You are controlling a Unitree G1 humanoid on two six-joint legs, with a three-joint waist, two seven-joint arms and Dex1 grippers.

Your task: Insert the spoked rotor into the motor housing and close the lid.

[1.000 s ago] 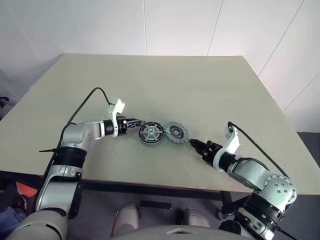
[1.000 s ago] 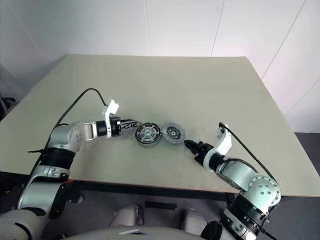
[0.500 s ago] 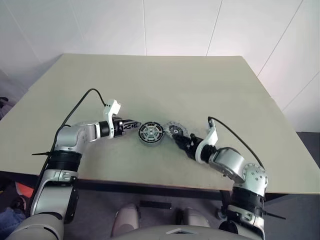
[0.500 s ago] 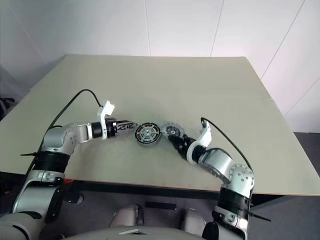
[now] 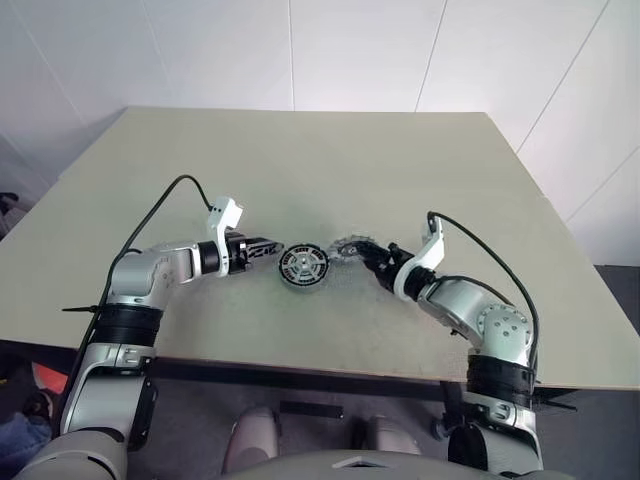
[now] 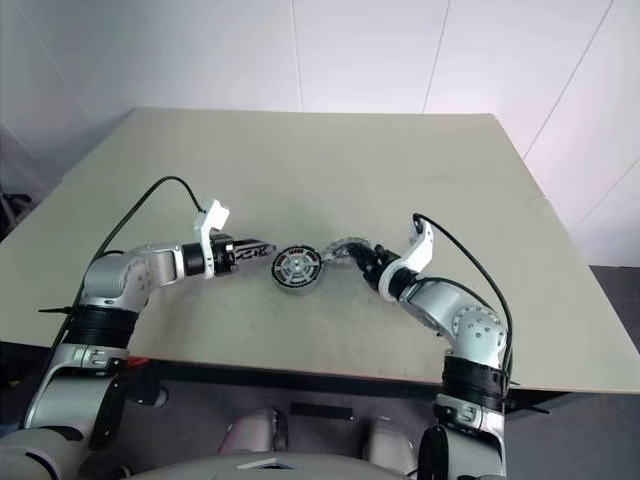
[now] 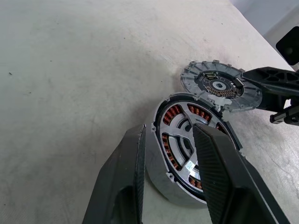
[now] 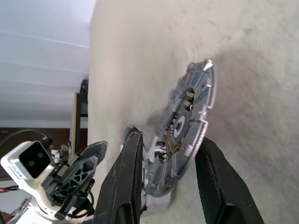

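Note:
The motor housing (image 5: pixel 302 266) sits mid-table. Coppery windings show through a pale spoked piece (image 7: pixel 180 140) inside its dark ring; I cannot tell whether that piece is the spoked rotor. My left gripper (image 5: pixel 272 248) is open at the housing's left side, its fingers (image 7: pixel 128 186) astride the near rim. The lid (image 7: pixel 217 86), a grey slotted disc with a dark centre, is tipped up just right of the housing, one edge resting on the housing's rim. My right gripper (image 8: pixel 172 138) is open, with the lid's other edge between its fingers (image 7: pixel 273 81).
The beige table (image 5: pixel 350 170) runs wide behind and to both sides of the parts. A black cable arcs over each forearm. White walls stand behind the table, and its front edge lies close below the arms.
My right arm moved in from close beside the lid and now straddles it. The lid tipped up against the housing. The left arm kept still.

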